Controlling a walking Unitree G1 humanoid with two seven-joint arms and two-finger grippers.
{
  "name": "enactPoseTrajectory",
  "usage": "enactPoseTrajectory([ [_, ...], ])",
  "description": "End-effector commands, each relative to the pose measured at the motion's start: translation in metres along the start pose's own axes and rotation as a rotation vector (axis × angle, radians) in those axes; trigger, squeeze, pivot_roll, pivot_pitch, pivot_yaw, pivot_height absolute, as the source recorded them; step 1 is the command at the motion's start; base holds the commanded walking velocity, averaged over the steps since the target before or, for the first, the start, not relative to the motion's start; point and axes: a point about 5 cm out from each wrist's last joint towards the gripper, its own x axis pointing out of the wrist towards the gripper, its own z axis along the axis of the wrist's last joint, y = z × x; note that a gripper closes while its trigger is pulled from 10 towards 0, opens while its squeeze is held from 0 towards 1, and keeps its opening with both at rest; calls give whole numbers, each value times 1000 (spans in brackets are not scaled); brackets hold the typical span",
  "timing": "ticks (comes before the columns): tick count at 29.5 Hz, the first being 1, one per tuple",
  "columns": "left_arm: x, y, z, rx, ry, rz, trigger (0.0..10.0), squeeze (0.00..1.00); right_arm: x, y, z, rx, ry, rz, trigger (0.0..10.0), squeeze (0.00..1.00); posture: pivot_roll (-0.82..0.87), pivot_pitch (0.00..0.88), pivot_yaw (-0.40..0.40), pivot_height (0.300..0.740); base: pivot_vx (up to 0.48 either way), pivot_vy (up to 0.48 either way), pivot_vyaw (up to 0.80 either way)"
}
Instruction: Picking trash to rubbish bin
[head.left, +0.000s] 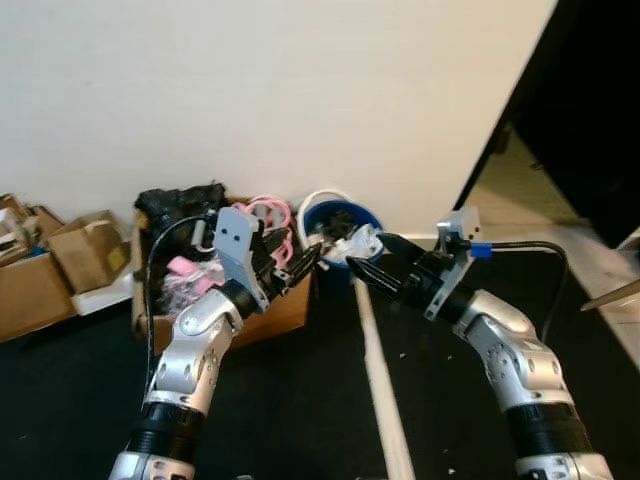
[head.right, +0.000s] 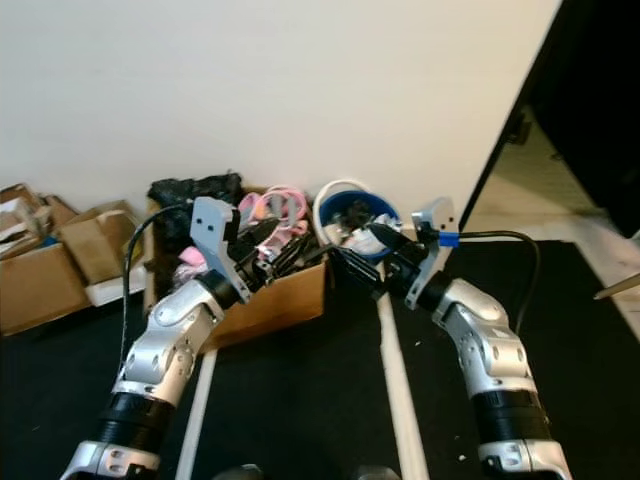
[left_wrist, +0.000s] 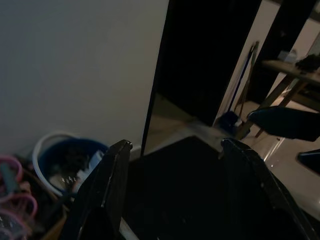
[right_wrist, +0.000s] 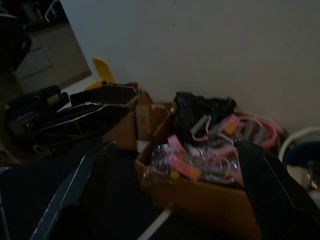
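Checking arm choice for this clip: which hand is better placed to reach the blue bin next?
Probably the right hand: its open fingers sit just before the blue bin. The left hand, also open, hangs over the cardboard box beside it.

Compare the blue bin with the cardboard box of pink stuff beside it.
The blue bin is round and white-rimmed; the cardboard box is brown and straight-sided. The bin holds dark and white scraps; the box holds pink items and a black bag. Both stand on the dark floor against the wall.
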Motion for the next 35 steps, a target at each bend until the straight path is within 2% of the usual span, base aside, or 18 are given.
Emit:
enactPoseTrajectory([
  [1, 1, -2, -2, -3, 5, -11, 10000, 0, -4, -3, 0, -2, 2, -12, 10000, 0, -70, 0, -45, 740, 0, -458, 0],
  [35, 2, -3, -1, -2, 4, -16, 10000, 0, -3, -2, 2, -4, 3, -14, 10000, 0, -72, 0, -44, 740, 0, -459, 0],
])
